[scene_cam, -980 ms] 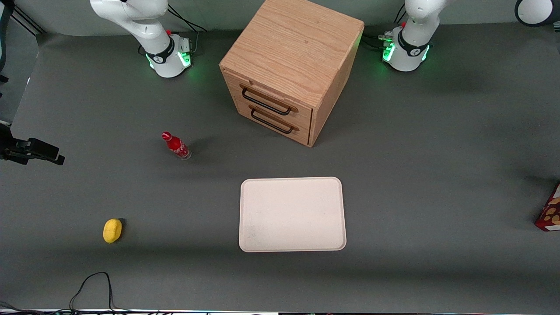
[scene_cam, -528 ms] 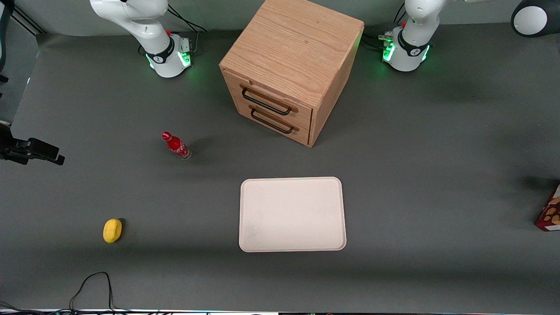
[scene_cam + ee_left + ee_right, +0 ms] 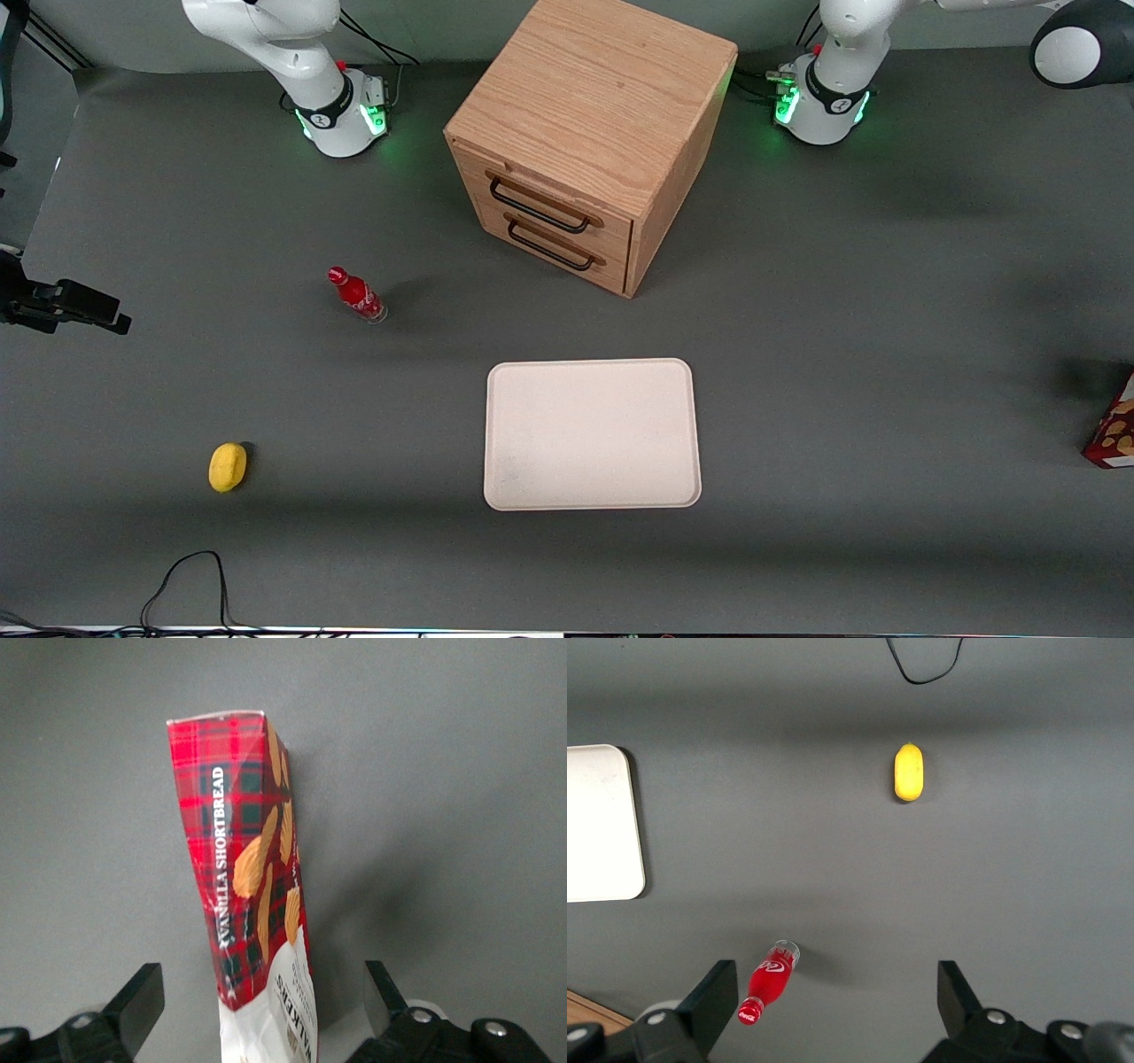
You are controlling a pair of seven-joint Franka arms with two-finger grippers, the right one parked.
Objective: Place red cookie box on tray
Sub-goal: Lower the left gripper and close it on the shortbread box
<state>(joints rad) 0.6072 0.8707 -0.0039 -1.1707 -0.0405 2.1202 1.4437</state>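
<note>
Status: approach to the pick, nothing yet grasped. Seen from the wrist, the claw (image 3: 266, 1010) hangs above the red cookie box (image 3: 252, 877) with its jaws spread wide, one finger (image 3: 137, 1005) on either side of the box and neither touching it. The box lies on its side on the table (image 3: 886, 310) at the edge toward the working arm's end, only a sliver of it showing at the border of the front view (image 3: 1114, 432); its white-labelled end is nearest the claw and its plaid end is farther from it. The tray (image 3: 592, 434) lies flat, toward the table's front edge and about midway along it, well apart from the box, with nothing on it. A wooden drawer cabinet (image 3: 585, 133) sits farther from the front camera than the tray, a small red bottle (image 3: 356, 295) stands and a yellow object (image 3: 227, 466) lies toward the parked arm's end; none is near the likely path from box to tray. Recommendation, as judgement: descend straight so the fingers pass the label end without clipping it, since a light narrow carton could shift easily from a glancing touch. Close across the narrow faces, away from the end flap where the cardboard should be stiffer, and with moderate force, as such a box can crush. Confirm a centred hold before lifting; an off-centre grip may let the long box swing. The box is about centred between the jaws at present, so no sideways correction looks needed first.
</note>
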